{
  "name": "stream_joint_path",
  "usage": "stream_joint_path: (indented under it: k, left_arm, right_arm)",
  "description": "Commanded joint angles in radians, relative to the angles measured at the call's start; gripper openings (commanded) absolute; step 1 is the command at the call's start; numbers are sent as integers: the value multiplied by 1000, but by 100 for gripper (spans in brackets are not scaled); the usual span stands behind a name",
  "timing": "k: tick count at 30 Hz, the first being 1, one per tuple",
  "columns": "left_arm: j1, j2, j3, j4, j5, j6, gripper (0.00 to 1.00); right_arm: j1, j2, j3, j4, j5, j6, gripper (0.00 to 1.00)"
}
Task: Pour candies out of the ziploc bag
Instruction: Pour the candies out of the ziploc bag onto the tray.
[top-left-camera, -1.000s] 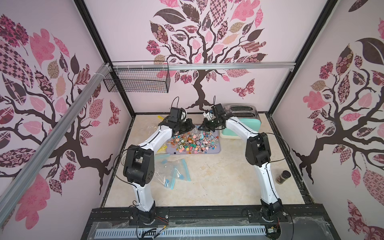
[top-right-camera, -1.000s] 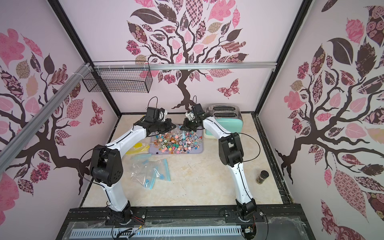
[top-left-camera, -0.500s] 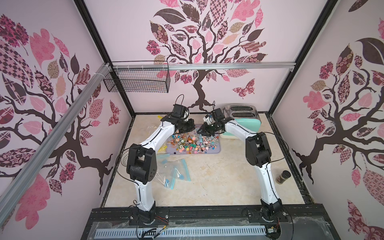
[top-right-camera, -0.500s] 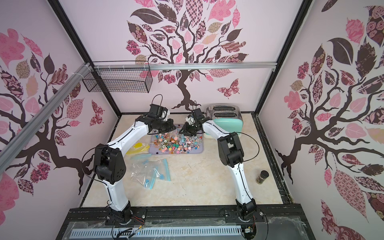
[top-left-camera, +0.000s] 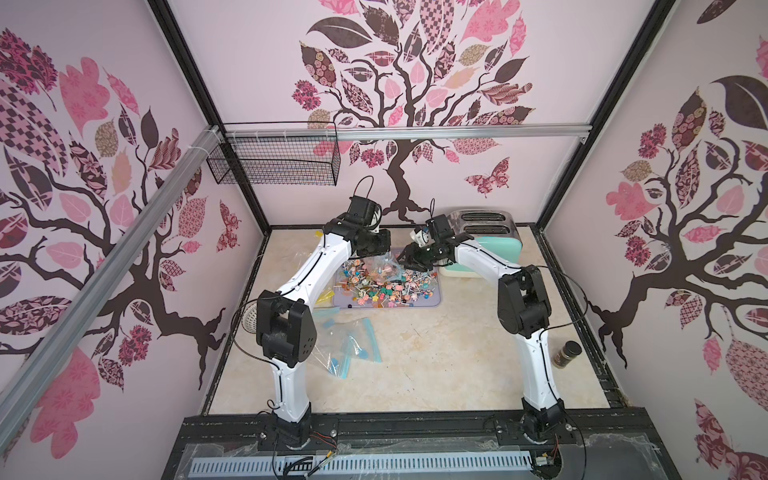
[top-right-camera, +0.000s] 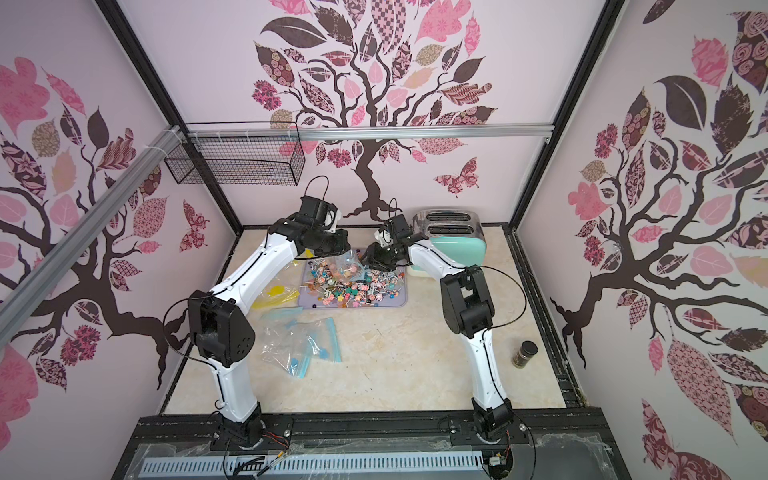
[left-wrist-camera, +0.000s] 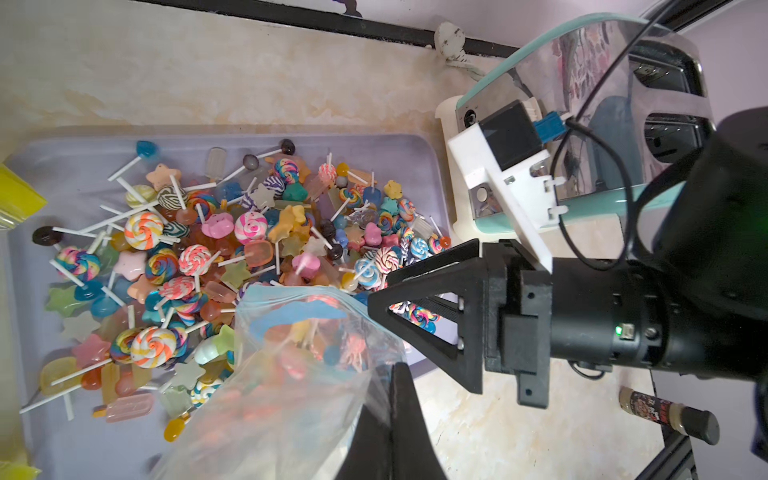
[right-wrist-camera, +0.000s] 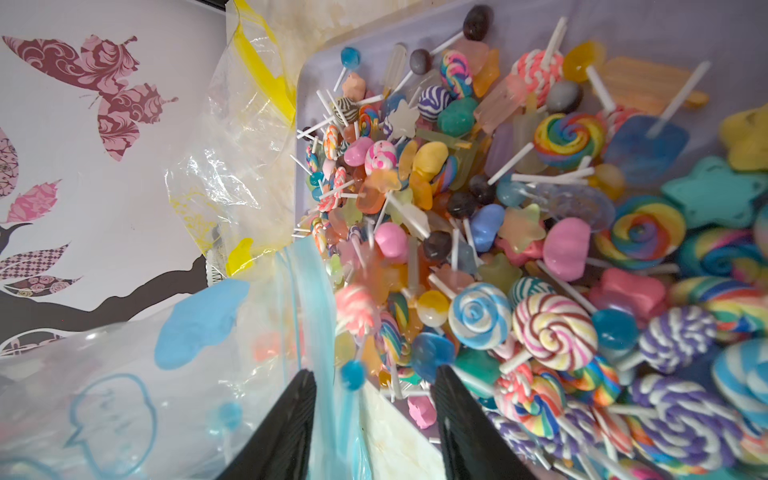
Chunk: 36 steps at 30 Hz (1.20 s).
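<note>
The beige, marble-patterned tabletop (top-left-camera: 436, 365) is carrying a handful of things. A lavender tray (top-left-camera: 431, 302) is lying flat toward the far side, roughly midway between left and right. Just beside its right rim, a mint-and-chrome toaster (top-left-camera: 498, 249) is standing at the far right, slots facing up. A clear bag with a yellow seal (top-right-camera: 276, 296) is lying just left of the tray. Nearer, left of centre, a loose heap of clear bags with blue seals (top-left-camera: 353, 338) is lying crumpled and overlapping. A small white ribbed object (top-left-camera: 250, 320) is sitting at the left edge, partly hidden. A dark-capped spice jar (top-left-camera: 566, 354) is standing upright by the right edge, well apart from everything else.
</note>
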Motion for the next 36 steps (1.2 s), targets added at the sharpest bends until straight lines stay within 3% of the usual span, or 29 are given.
stream_joint_path:
  k: [1,6,9,18,24,36]
  left_arm:
    - [-4,25,27,-35,-36,28,0]
    - [-5,46,47,-59,-75,40,0]
    - [-5,72,129,-107,-108,54,0]
    - [-15,201,427,-413,-157,74,0]
    - [-16,267,497,-546,-191,79,0]
    - [-20,247,511,-510,-128,45,0]
  right_arm:
    - [-3,-38,-16,-6,15,-15,52]
    - [-3,-42,-26,-4,14,-19,53]
    - [-3,-47,-34,-4,15,-24,54]
    - [-2,-74,-72,11,9,-24,55]
    - [-1,-120,-136,48,-15,-20,54]
    - [71,-174,-137,70,-59,-351,58]
